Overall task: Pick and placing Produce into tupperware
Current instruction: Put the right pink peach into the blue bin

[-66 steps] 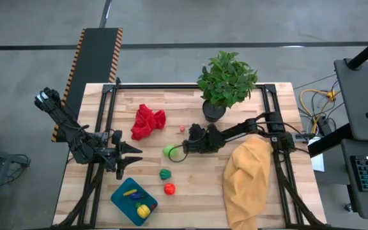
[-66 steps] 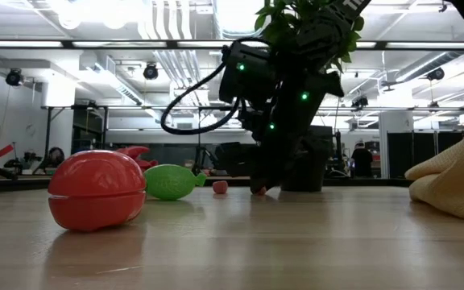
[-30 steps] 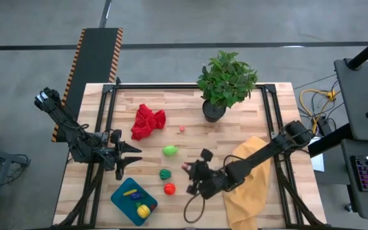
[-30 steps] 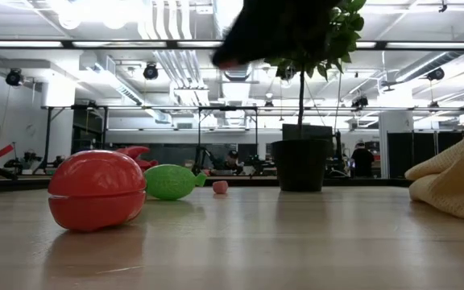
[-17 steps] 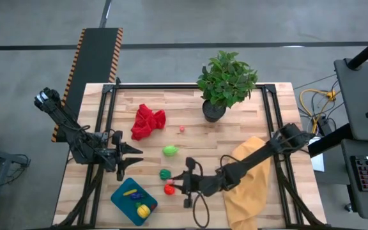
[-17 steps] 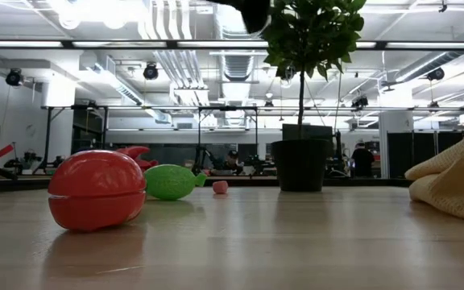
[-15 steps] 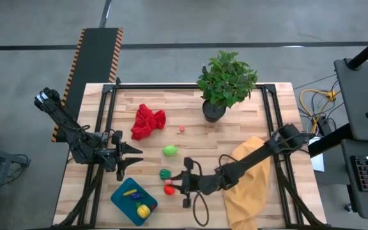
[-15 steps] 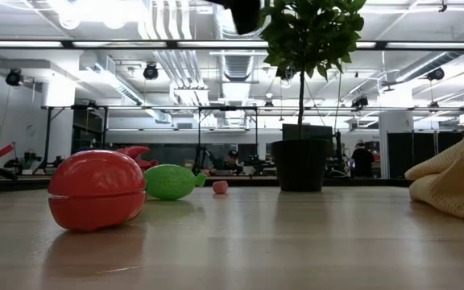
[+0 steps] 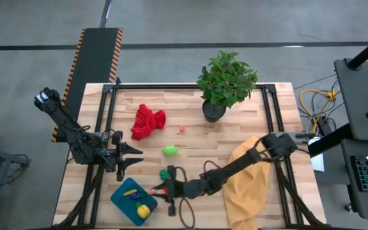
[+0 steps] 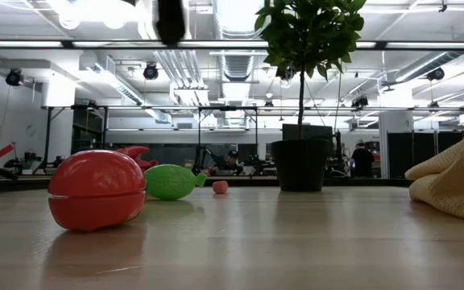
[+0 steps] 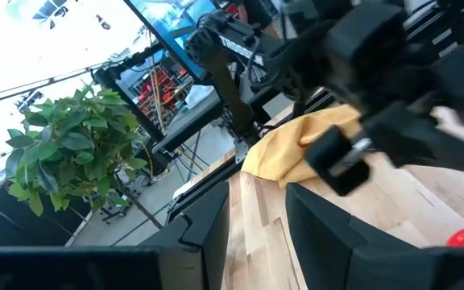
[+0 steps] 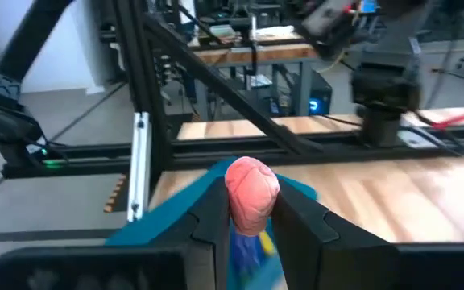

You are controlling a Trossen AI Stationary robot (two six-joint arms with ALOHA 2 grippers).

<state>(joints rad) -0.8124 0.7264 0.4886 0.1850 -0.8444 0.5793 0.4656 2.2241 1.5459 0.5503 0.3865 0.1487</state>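
Note:
My right gripper (image 9: 154, 191) reaches across the near part of the table and hovers at the right edge of the teal tupperware (image 9: 128, 203), shut on a small pink produce piece (image 12: 250, 189). The tupperware holds yellow and purple pieces (image 9: 143, 209). On the wood rest a bright green piece (image 9: 170, 151), a dark green piece (image 9: 165, 173), a tiny pink piece (image 9: 182, 128) and a red piece (image 10: 95, 189). My left gripper (image 9: 131, 157) waits open at the table's left side. My right gripper pinches the pink piece (image 12: 252, 181) between its two fingers (image 12: 213, 216). The piece pokes out past the fingertips. It is lifted clear, above the tupperware's rim (image 12: 176, 216).
A potted plant (image 9: 225, 80) stands at the far edge. A red cloth (image 9: 147, 121) lies far left of centre, and a mustard-yellow cloth (image 9: 251, 182) lies under the right arm on the table's right side. Black frame rails (image 9: 107, 115) run along the table's sides.
My right gripper has swung from the table's middle toward the near-left, past the red piece, up to the tupperware's edge, staying shut on the pink piece. In the low view it has passed leftward along the top. The left arm has kept still.

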